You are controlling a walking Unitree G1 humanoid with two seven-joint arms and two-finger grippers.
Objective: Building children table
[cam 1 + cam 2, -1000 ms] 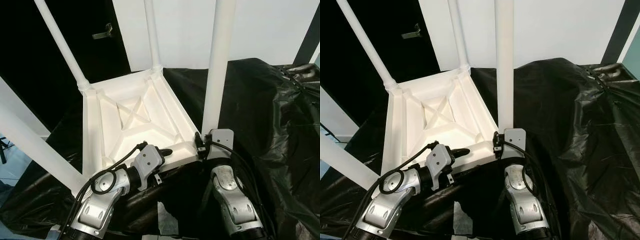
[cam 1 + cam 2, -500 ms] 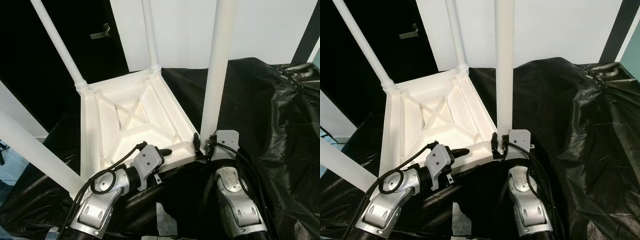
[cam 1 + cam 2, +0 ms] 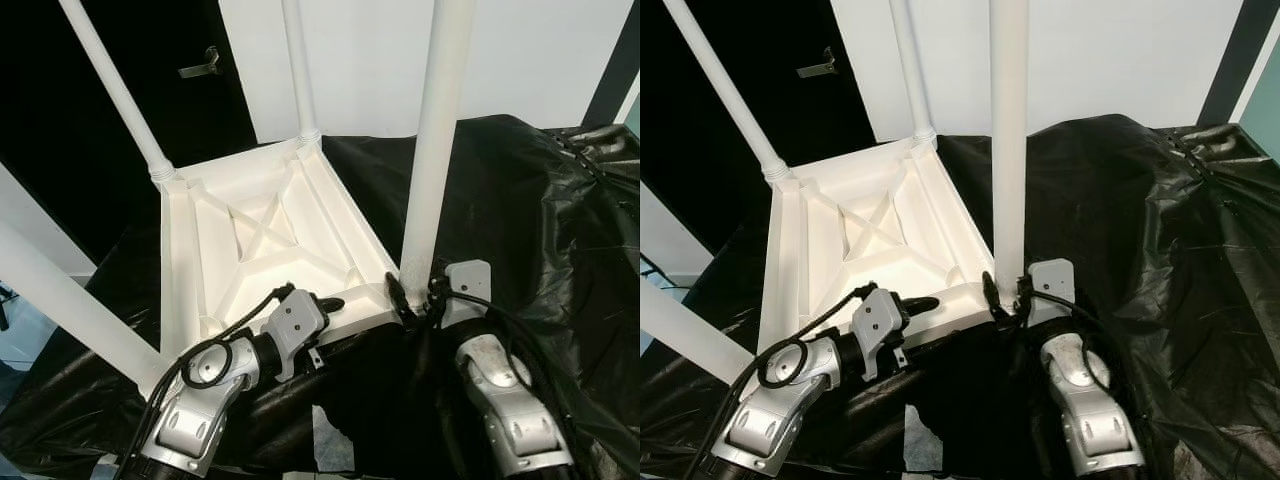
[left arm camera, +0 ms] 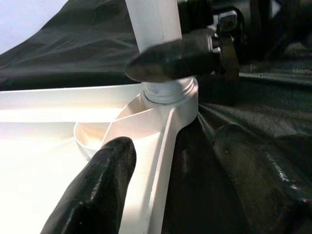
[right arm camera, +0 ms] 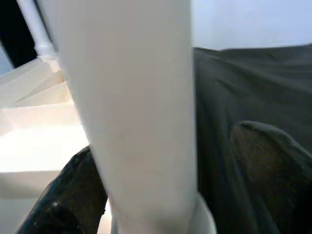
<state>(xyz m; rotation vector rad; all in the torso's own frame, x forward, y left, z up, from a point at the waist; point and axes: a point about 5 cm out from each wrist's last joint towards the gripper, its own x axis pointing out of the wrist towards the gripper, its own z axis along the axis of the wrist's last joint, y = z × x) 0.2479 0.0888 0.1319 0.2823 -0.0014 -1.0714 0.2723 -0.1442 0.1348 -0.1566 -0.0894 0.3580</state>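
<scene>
Tabletop, white, upside down on black plastic sheeting, filling the middle of the left eye frame, ribbed underside up. Four legs standing out of its corners, the near-right leg running up and out of the top of frame.

Right gripper at lower right of centre, black fingers open either side of the base of that leg just above its socket; same gripper visible in the left wrist view, one finger across the leg. Left gripper at lower centre, fingers parted and straddling the near rim of the tabletop, one inside, one outside; whether actually clamped on the rim, cannot tell.

Risks, as judgement: leg cross-threading or stopping short of fully seated if turned while leaning off upright. Tabletop skating on the slick sheeting if left-side bracing slips. Long leg levering the whole piece over under a sideways push. Loose black plastic catching in the fingers.
</scene>
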